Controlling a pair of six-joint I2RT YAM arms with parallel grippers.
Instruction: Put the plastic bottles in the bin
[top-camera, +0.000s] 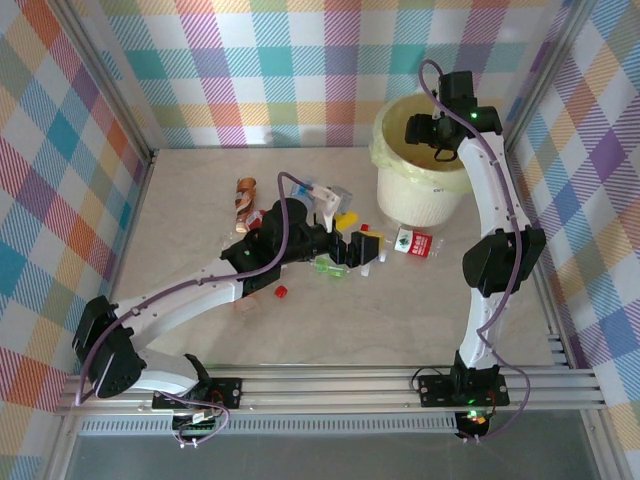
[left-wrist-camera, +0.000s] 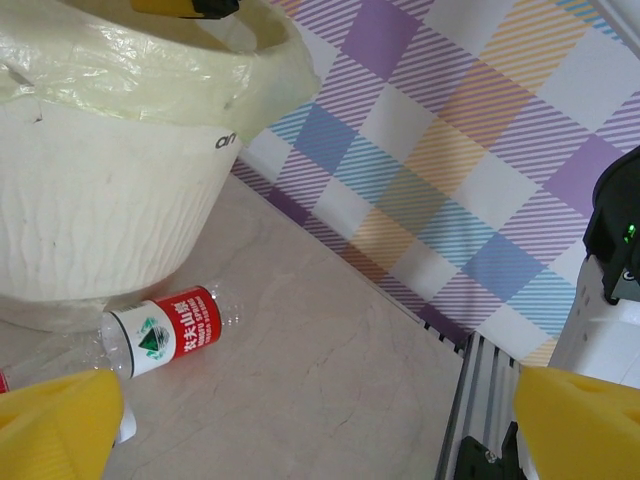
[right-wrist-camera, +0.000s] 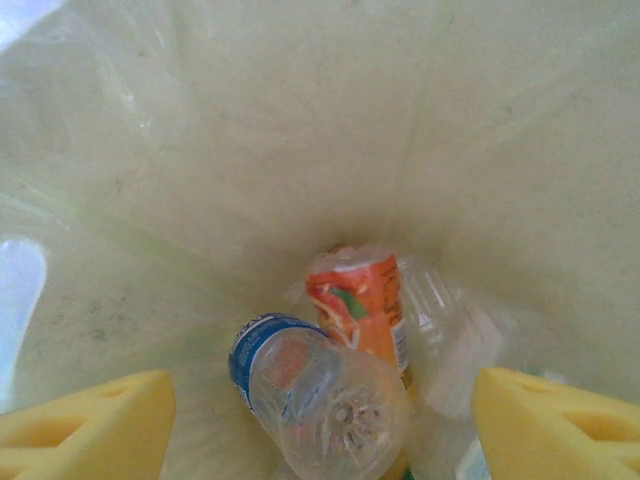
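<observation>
The cream-yellow bin (top-camera: 400, 200) with its bag liner stands at the back right. My right gripper (top-camera: 441, 140) hangs open over its mouth. Looking down between the yellow fingertips (right-wrist-camera: 85, 430), I see a blue-labelled bottle (right-wrist-camera: 320, 395) and an orange-labelled bottle (right-wrist-camera: 362, 300) lying inside on the liner (right-wrist-camera: 200, 150). My left gripper (top-camera: 360, 240) is open and empty, high over the table just left of a red-labelled bottle (top-camera: 412, 242). That bottle (left-wrist-camera: 165, 330) lies against the bin's base (left-wrist-camera: 90, 220), ahead of my left fingertips (left-wrist-camera: 50, 425). More bottles (top-camera: 318, 198) are piled beside the left arm.
A brown-labelled bottle (top-camera: 244, 197) lies at the pile's left and a red cap (top-camera: 282, 292) sits by the left forearm. Checkered walls enclose the table; the right arm's post (left-wrist-camera: 610, 300) and a metal rail (left-wrist-camera: 480, 400) stand along the near edge.
</observation>
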